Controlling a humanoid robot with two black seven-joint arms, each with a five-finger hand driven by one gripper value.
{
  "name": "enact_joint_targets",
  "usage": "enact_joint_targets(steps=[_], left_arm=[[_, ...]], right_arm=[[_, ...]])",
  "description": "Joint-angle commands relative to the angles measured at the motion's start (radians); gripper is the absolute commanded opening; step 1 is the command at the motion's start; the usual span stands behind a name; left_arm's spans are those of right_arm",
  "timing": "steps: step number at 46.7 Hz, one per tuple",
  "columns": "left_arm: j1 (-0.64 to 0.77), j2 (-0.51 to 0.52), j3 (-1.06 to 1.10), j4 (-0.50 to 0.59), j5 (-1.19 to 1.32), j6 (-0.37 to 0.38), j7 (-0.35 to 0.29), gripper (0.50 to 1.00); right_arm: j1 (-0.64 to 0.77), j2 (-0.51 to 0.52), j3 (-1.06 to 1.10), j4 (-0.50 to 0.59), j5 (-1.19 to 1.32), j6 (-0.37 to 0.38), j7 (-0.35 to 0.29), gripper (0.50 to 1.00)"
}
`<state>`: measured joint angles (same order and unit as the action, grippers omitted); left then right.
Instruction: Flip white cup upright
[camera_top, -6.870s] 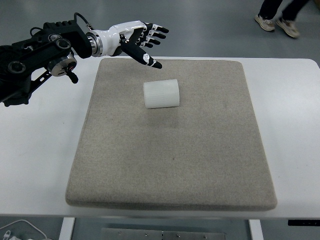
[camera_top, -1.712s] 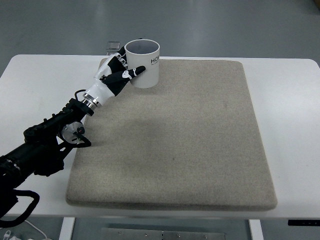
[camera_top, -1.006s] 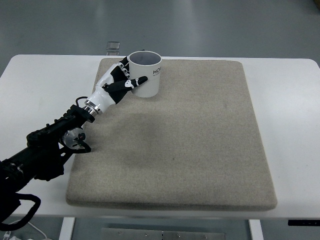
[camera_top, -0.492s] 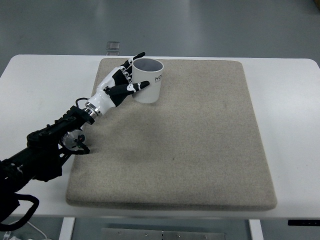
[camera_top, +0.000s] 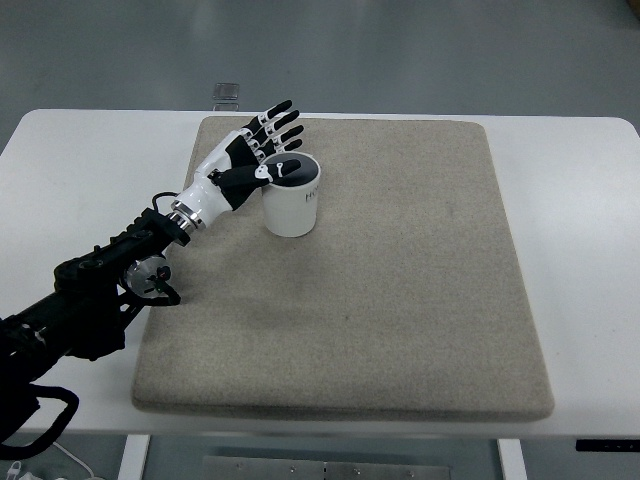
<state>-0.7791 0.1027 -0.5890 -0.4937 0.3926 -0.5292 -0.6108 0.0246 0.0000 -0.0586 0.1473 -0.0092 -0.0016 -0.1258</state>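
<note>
White robot hand, black-tipped fingers, black arm

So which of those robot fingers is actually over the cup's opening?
The thumb of the left hand: it reaches across the rim of the upright white cup. The other four fingers fan out straight beyond the cup, clear of it.

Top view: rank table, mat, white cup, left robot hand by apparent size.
1. Table
2. Mat
3. Left robot hand
4. White cup; the hand is open beside the upright cup.

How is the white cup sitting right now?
Upright: the white cup stands on the mat, open mouth facing up.
</note>
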Motion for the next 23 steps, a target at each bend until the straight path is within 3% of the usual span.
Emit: enact_joint_targets(steps=[1, 23], left_arm=[[-0.002, 0.000, 0.000, -0.002, 0.000, 0.000, 0.000, 0.990], [-0.015, 0.018, -0.018, -0.006, -0.014, -0.008, 0.000, 0.990]], right_arm=[[0.000, 0.000, -0.001, 0.000, 0.000, 0.000, 0.000, 0.930], [-0.003, 0.000, -0.001, 0.000, 0.000, 0.000, 0.000, 0.930]])
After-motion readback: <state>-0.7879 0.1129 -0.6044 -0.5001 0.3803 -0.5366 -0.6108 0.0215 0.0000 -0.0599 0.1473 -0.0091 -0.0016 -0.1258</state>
